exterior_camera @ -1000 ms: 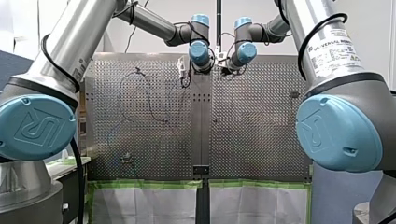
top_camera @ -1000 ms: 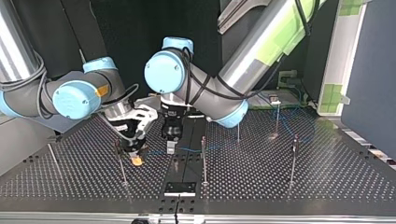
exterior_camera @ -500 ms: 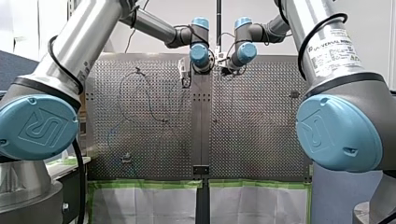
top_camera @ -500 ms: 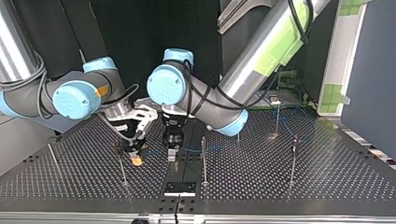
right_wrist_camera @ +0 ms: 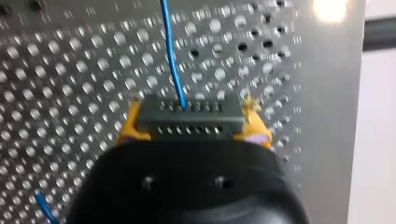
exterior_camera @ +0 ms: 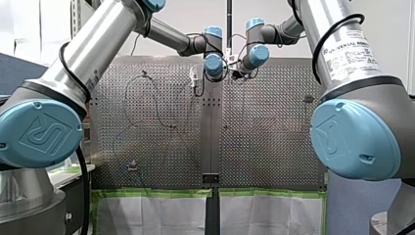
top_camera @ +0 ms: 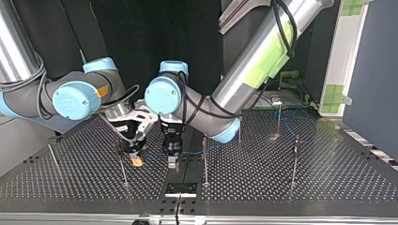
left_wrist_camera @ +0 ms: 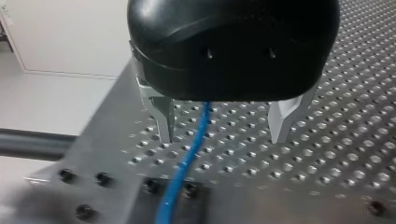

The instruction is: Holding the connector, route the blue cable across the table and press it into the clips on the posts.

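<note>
The surface [top_camera: 300,187] lies as it did. The movement is all in my left arm [top_camera: 244,65]. Over the last second its wrist has swung toward 7 o'clock in the top view, lower and closer to my right arm [top_camera: 70,98], which has held its place. The left jaws now hang over the dark centre strip [top_camera: 187,174], with the nearest post [top_camera: 204,159] just at their 3 o'clock. The right jaws, yellow-padded, are clamped on the connector [right_wrist_camera: 191,120], low over the surface at the left jaws' 9 o'clock. The left jaws stand apart, straddling the cable [left_wrist_camera: 189,154] without touching it. I judge the left arm is lining up to take the cable and steer it into that post's clip. I can't tell whether any clip already holds it.
</note>
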`<state>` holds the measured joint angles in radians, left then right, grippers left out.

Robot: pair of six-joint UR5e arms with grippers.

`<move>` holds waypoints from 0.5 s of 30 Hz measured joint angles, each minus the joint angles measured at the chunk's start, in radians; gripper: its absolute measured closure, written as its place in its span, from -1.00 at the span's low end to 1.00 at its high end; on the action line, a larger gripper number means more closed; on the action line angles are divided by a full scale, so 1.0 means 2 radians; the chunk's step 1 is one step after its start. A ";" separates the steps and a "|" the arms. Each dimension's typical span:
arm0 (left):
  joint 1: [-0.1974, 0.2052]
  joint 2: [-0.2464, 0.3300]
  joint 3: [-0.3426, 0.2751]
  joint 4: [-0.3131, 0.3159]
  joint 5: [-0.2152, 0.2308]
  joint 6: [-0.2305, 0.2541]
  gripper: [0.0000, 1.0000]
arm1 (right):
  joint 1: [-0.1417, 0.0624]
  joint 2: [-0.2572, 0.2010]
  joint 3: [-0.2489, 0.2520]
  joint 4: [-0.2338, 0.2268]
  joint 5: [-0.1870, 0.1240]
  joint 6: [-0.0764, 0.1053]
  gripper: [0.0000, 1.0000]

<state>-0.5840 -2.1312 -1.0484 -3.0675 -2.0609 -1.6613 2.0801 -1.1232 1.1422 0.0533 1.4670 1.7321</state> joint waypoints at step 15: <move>0.007 -0.015 0.013 0.008 -0.011 -0.005 -1.00 | -0.002 0.000 0.000 0.000 -0.001 0.001 1.00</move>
<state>-0.5691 -2.1616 -1.0229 -3.0525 -2.0830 -1.6715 2.0758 -1.1235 1.1422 0.0537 1.4651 1.7335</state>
